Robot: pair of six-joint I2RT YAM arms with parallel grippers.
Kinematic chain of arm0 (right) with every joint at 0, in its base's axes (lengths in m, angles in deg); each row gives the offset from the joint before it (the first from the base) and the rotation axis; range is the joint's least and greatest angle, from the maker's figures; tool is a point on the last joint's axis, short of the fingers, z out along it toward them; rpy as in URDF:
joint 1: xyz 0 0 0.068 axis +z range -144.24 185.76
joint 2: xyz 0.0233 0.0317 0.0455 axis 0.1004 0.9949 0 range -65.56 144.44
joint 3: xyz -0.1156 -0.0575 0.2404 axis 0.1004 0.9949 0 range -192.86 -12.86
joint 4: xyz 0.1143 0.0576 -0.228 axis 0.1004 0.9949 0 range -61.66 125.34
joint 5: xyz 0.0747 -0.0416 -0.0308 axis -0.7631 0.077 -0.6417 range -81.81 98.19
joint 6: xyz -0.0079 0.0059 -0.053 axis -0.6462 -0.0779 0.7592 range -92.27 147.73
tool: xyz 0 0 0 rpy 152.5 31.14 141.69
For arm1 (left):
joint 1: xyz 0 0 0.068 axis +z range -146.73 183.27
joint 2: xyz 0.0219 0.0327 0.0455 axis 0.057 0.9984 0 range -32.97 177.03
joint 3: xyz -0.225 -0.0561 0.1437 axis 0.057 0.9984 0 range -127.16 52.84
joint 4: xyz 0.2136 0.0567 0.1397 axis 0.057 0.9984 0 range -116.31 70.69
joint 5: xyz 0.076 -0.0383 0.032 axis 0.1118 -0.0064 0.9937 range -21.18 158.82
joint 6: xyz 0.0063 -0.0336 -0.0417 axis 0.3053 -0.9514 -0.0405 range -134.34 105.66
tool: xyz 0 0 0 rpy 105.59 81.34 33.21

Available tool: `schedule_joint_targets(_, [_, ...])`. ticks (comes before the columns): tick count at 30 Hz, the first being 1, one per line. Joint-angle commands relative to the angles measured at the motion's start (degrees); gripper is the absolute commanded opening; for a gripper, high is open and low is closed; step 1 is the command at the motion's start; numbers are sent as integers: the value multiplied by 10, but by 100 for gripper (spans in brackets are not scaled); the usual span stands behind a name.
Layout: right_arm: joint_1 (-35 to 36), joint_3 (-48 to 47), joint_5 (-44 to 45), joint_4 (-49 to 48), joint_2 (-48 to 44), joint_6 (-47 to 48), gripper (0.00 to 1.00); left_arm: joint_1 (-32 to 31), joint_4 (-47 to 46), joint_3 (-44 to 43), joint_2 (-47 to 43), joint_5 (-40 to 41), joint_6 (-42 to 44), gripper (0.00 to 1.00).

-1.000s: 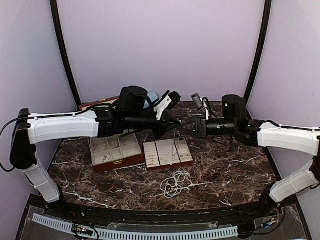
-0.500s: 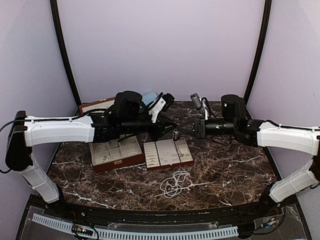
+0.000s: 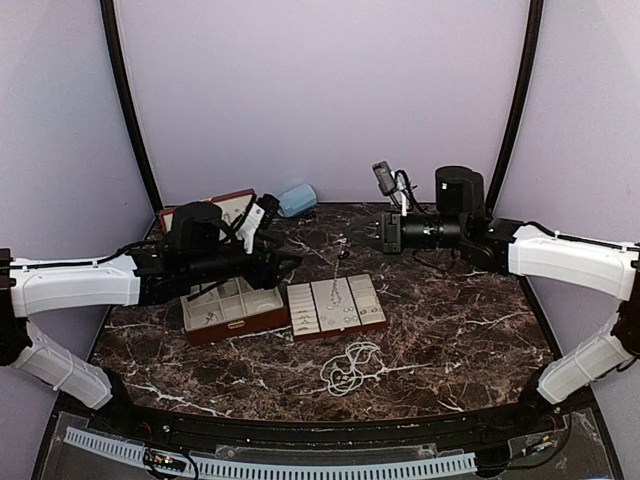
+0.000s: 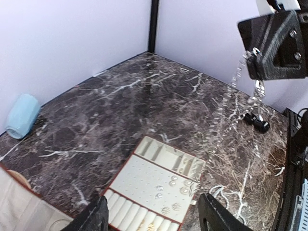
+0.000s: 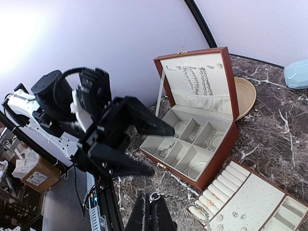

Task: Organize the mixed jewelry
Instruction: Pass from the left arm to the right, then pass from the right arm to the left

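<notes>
My right gripper [image 5: 152, 211] is shut on the clasp ring of a thin silvery chain [image 5: 155, 196]. Seen from the top view, the right gripper [image 3: 355, 232] holds it above the table's middle, and the chain [image 3: 338, 270] hangs down toward the cream tray [image 3: 372, 290]. The left wrist view shows that same chain [image 4: 237, 76] dangling, blurred. My left gripper [image 3: 285, 264] is open and empty, off to the left over the open reddish-brown case [image 3: 240, 325]. A pearl-like bead strand [image 3: 350, 368] lies loose in front of the tray. Earrings [image 4: 173, 182] sit on the tray.
A pale blue rounded object [image 3: 296, 198] lies at the back wall. A tan round dish [image 5: 245, 96] sits behind the case lid [image 5: 192, 65], which has necklaces hung in it. Bangles [image 5: 195, 169] lie in the case's compartments. A small black object [image 4: 257, 122] hangs from the chain.
The left gripper opened, let go of the chain and drew back to the left. The right gripper shut on the chain and rose slightly with it.
</notes>
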Motion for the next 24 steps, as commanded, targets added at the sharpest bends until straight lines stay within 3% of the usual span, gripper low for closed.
schedule_joint_targets(1, [8,-46,-20,11,25,7,0,58,13,35,-68,-21,-28,69])
schedule_joint_targets(4, [14,-79,-37,25,48,11,0,101,43,40,-88,-31,-33,69])
schedule_joint_targets(7, [20,-107,-61,28,72,14,0,122,13,65,-117,-80,-35,69])
schedule_joint_targets(15, [35,-174,-89,35,115,13,0,126,-103,104,-115,-209,-51,67])
schedule_joint_targets(24, [48,-192,-118,6,131,-1,0,125,-208,114,-53,-265,-92,62])
